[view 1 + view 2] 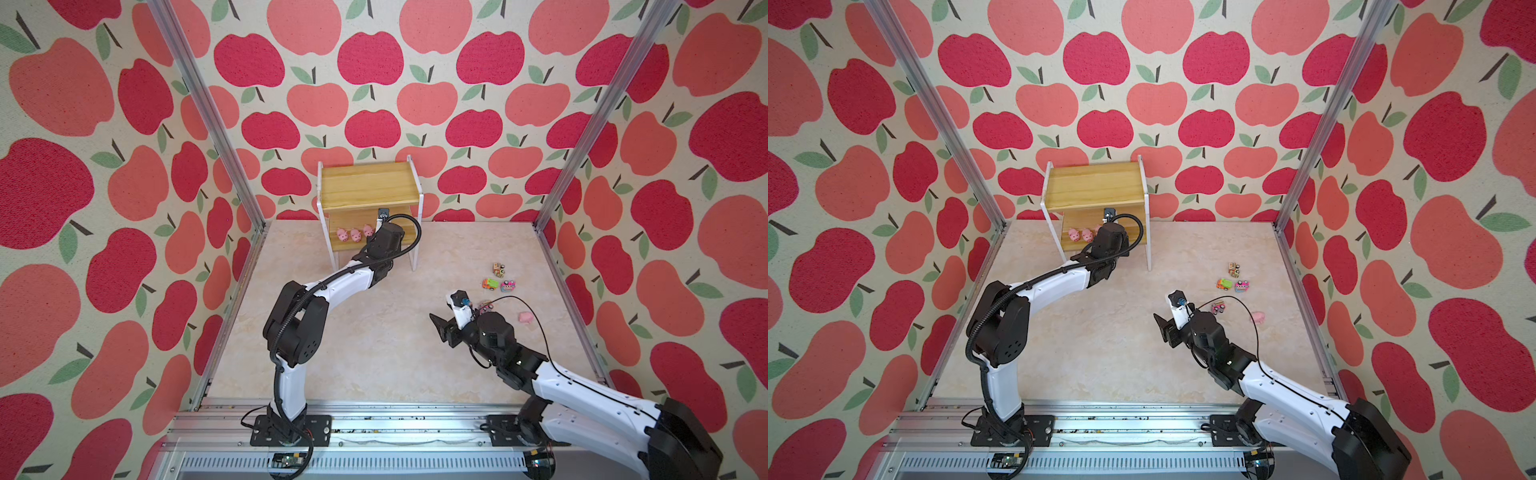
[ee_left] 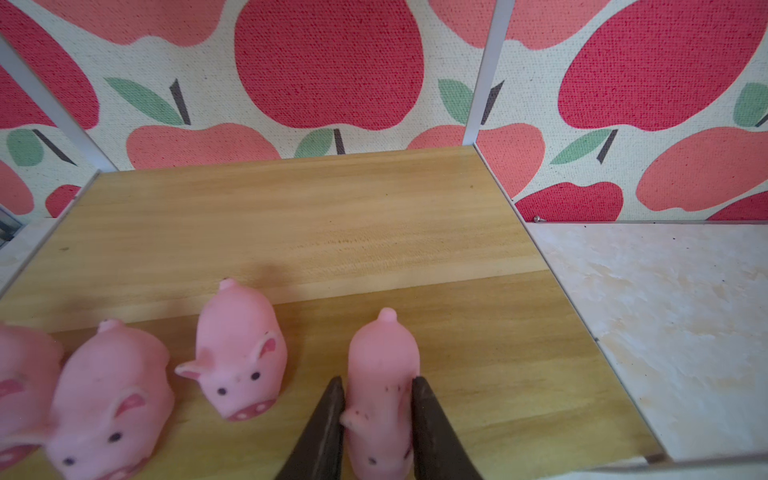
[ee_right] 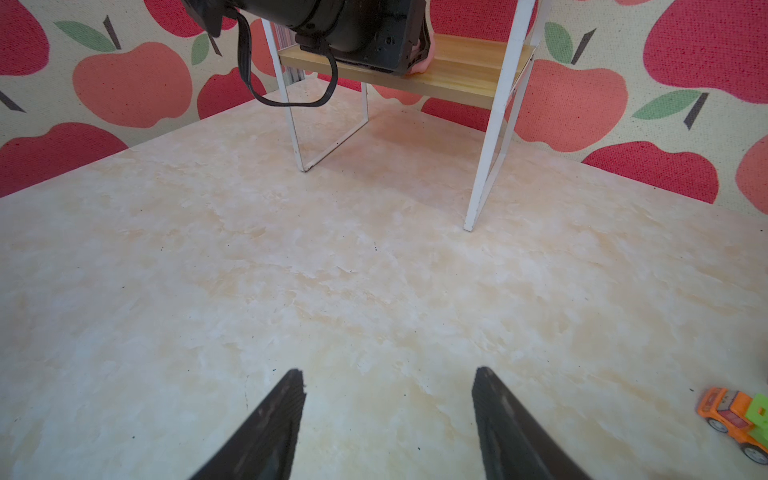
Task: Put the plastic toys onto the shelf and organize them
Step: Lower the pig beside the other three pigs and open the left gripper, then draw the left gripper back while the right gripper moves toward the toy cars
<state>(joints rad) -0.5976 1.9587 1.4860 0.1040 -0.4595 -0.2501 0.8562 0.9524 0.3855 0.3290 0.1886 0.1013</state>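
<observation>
Left wrist view: left gripper [image 2: 378, 380] is clamped on a pig [image 2: 382, 349] that looks set down on the shelf's lower board [image 2: 332, 232], just beside three placed pigs [image 2: 241, 353]. Step in hand: seating pig four. Next move probably calls for letting go and backing out without knocking the row. In a top view, the shelf [image 1: 370, 187] is upper centre. Right gripper [image 3: 386, 374] is spread, empty, over bare table [image 1: 332, 332]. Four trucks [image 1: 490, 284] sit right of centre, and the last pig [image 1: 525, 318] is further right. No readable writing.
</observation>
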